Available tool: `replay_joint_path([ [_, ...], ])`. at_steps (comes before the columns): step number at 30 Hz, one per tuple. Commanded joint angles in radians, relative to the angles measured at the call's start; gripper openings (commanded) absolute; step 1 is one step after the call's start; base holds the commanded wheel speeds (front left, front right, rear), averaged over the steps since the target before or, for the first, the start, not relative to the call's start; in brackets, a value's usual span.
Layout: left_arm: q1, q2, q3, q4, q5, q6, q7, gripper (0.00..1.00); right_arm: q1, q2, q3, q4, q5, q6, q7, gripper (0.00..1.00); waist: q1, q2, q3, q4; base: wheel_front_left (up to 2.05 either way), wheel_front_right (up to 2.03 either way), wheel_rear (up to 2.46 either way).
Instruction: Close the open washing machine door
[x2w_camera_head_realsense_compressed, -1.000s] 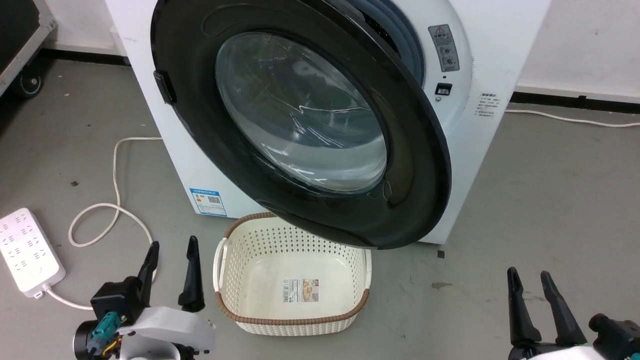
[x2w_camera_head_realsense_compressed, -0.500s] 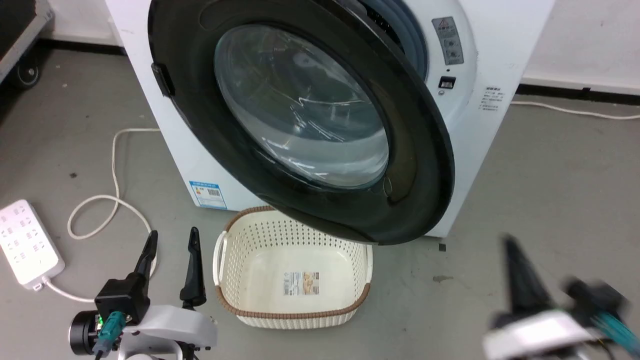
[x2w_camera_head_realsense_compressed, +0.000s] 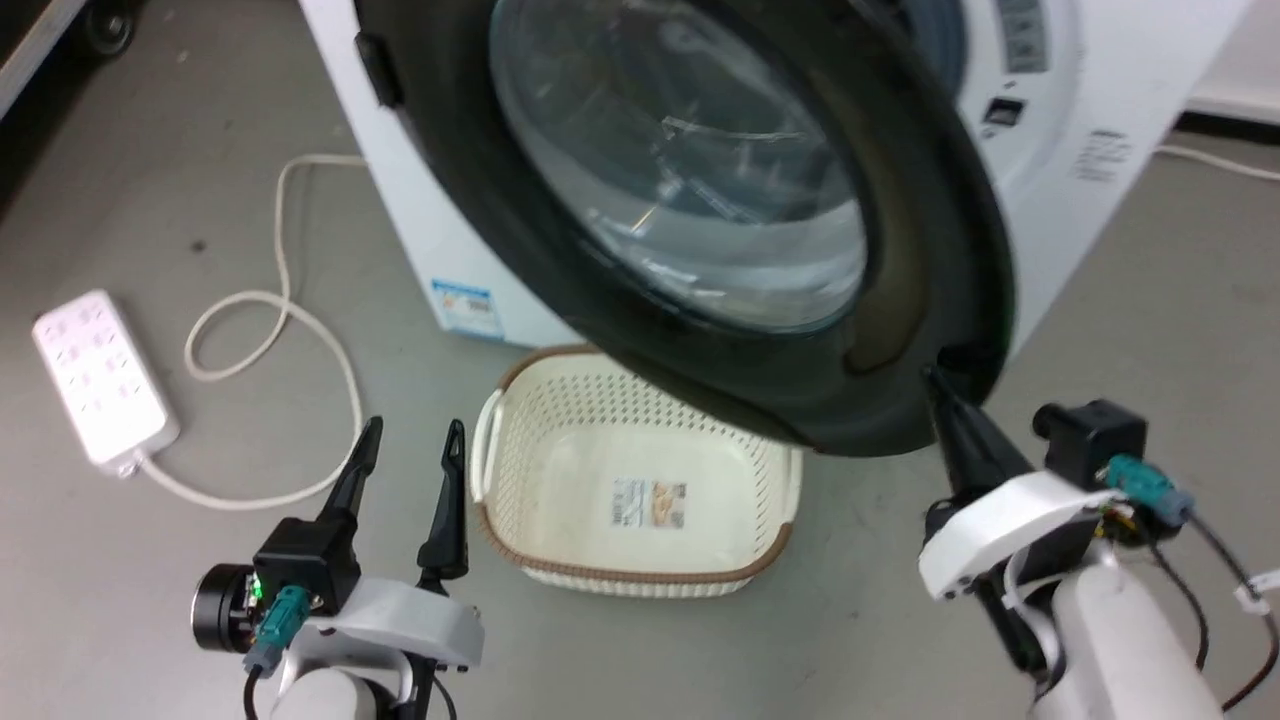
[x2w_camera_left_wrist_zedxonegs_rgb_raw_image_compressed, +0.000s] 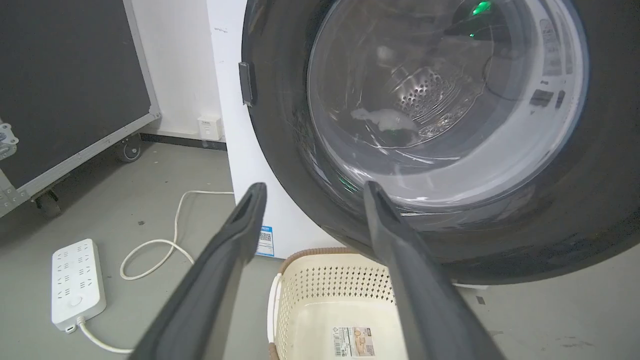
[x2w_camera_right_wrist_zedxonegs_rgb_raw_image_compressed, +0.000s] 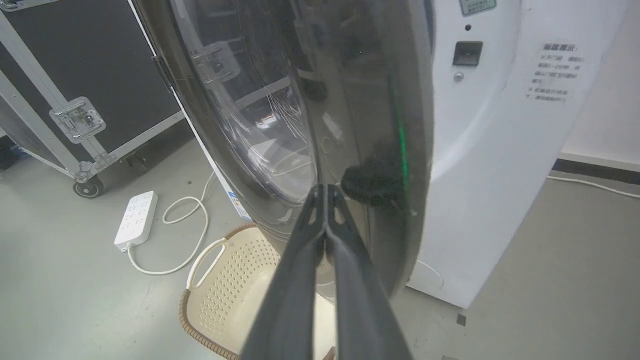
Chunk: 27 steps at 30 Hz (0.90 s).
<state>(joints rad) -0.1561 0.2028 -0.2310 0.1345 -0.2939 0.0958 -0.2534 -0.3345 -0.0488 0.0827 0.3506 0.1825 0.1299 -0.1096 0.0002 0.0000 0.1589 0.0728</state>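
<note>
Found the door (x2w_camera_head_realsense_compressed: 680, 170) open: left edge against the washer (x2w_camera_head_realsense_compressed: 1090, 170), free right edge swung out toward the near side and standing off the white front, lower rim hanging above the far part of the basket (x2w_camera_head_realsense_compressed: 640, 588) on the floor.

Checked against the views from the preceding second. Noted a shift of the whole head view and attributed it to camera motion, not to the door or basket.

Moved the right end effector (x2w_camera_right_wrist_zedxonegs_rgb_raw_image_compressed: 326, 190) from the near right corner of the head view to the lower right rim of the door. Brought its fingers from spread to pressed together, gripping nothing. Observed the tips at the glossy black band just right of the glass. Could not confirm contact from either view.

Kept the left end effector (x2w_camera_head_realsense_compressed: 413, 432) near, just left of the basket, with fingers spread, holding nothing, apart from the door.

Judged the approach as complete and the push as not yet begun. Assessed the joined fingers as a blunt pusher, well placed at the free edge far from the hinge side. Flagged a risk of slipping on the glossy curved face.
</note>
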Motion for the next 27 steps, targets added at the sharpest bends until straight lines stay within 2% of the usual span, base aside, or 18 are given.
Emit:
replay_joint_path([
  [1,-0.017,-0.003,0.001,0.003,-0.002,-0.005,-0.006,1.0,-0.028,-0.001,-0.021,0.01,-0.01,0.001,-0.012,0.0,-0.0002,0.0,0.026,0.025,0.0,0.0,0.0],
  [6,-0.039,-0.016,-0.001,0.001,-0.003,-0.016,-0.007,1.0,-0.101,-0.001,-0.15,0.031,-0.049,0.001,-0.025,0.0,-0.0002,0.0,0.063,0.065,0.0,0.0,0.0],
  [13,-0.064,-0.034,0.002,-0.011,-0.003,-0.033,-0.008,1.0,-0.227,-0.003,-0.333,0.004,-0.177,0.001,0.002,0.0,-0.0002,0.0,0.127,0.122,0.0,0.0,0.0],
  [20,-0.087,-0.051,0.013,-0.02,0.008,-0.052,-0.008,1.0,-0.349,-0.031,-0.444,-0.007,-0.245,0.001,0.021,0.0,-0.0002,0.0,0.19,0.171,0.0,0.0,0.0],
  [27,-0.097,-0.072,0.031,-0.026,0.023,-0.066,-0.008,1.0,-0.441,-0.051,-0.512,-0.023,-0.272,0.001,0.011,0.0,-0.0002,0.0,0.223,0.189,0.0,0.0,0.0],
])
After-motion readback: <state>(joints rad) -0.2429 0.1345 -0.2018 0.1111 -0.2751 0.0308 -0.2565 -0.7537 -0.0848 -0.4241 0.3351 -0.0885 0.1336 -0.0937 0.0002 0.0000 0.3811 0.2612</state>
